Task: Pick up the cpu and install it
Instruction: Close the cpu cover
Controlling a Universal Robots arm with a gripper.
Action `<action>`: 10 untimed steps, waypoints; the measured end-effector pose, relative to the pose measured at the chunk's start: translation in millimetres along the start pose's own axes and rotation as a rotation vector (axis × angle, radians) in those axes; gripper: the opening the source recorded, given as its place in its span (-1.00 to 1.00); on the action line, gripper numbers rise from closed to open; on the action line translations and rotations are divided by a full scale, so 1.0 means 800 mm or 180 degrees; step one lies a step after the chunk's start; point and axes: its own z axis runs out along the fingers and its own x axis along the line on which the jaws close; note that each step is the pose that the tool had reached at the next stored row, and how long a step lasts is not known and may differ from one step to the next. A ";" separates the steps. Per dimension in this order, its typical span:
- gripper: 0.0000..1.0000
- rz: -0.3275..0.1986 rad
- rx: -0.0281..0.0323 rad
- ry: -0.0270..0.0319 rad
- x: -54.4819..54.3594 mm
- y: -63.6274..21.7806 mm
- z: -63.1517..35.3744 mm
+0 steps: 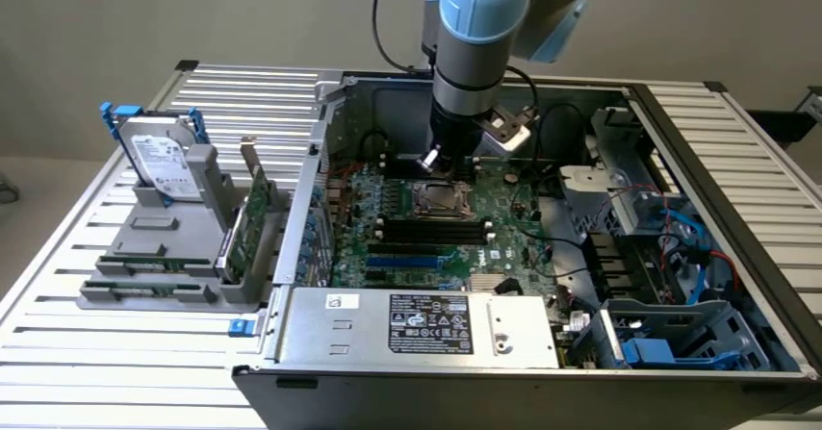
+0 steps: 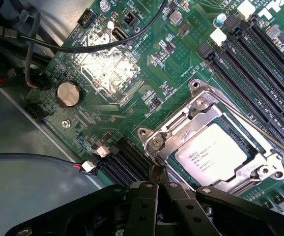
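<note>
The cpu (image 2: 211, 155), a small silvery square chip with printed text, lies flat inside the metal socket frame (image 2: 201, 105) on the green motherboard (image 2: 132, 29). My gripper (image 2: 156, 173) is shut with nothing between its black fingers. Its tips sit just beside the socket's edge, a little off the chip. In the exterior view the gripper (image 1: 434, 161) hangs low inside the open computer case, just behind the socket frame (image 1: 444, 200).
A labelled hard drive with blue handles (image 1: 165, 161) stands in a grey rack at the exterior view's left. Black memory slots (image 2: 260, 64) run beside the socket. A coin battery (image 2: 68, 93), black cables (image 2: 107, 44) and the power supply (image 1: 424, 324) are close by.
</note>
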 end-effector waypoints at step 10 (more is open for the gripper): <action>-0.79 -0.0054 -0.0004 0.0035 0.000 0.000 0.000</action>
